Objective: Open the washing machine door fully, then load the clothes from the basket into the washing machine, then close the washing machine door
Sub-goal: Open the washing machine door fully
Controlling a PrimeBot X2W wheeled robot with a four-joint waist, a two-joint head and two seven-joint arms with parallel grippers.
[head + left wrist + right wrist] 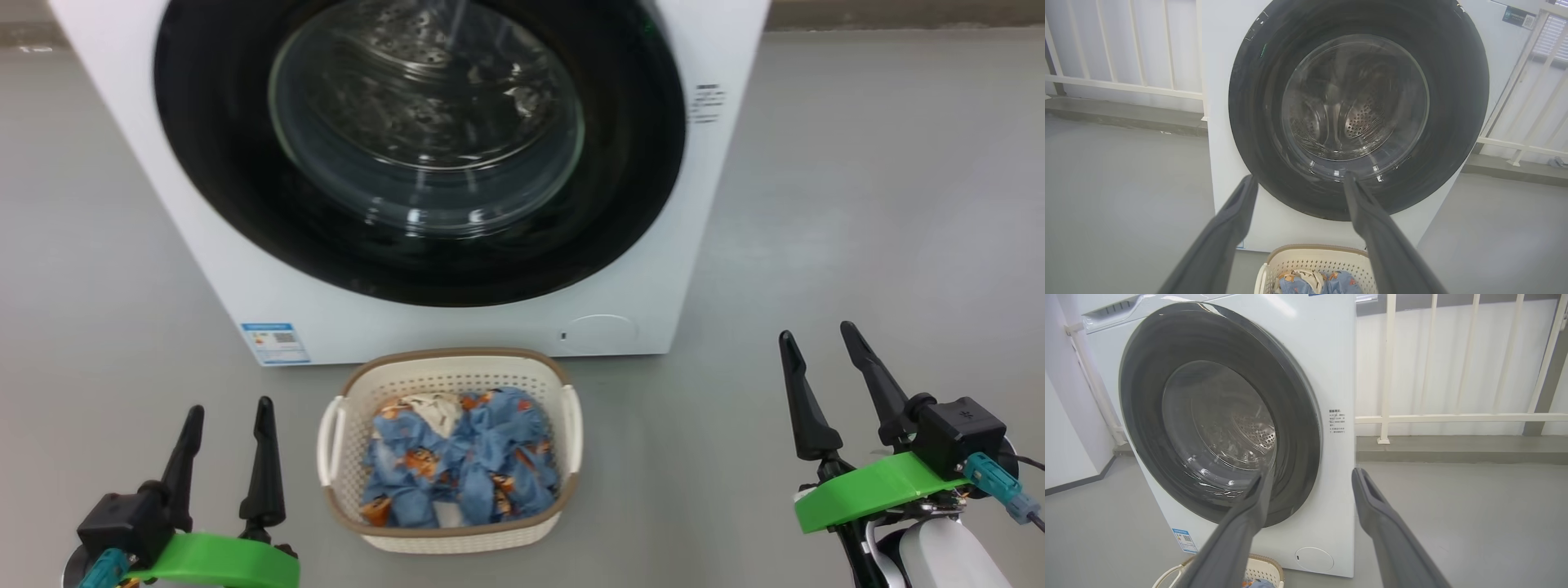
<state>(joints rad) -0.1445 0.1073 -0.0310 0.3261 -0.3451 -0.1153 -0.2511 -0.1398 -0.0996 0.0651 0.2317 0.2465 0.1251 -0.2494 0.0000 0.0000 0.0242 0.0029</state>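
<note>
Washing machine door (212,147) shut flush on washing machine (408,327); basket (457,357) of clothes (465,465) on floor (857,204) just before it. Left gripper (229,406), right gripper (816,331) both spread, empty, flanking basket. Opening step pending: next, likely reach for door's edge

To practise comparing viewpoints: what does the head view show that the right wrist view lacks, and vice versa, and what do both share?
The head view adds the open left claw and the whole basket with its pile of clothes. The right wrist view adds the white railing and the machine's top panel. Both share the washing machine, the shut washing machine door, the round cap, the blue label and the open right claw.
</note>
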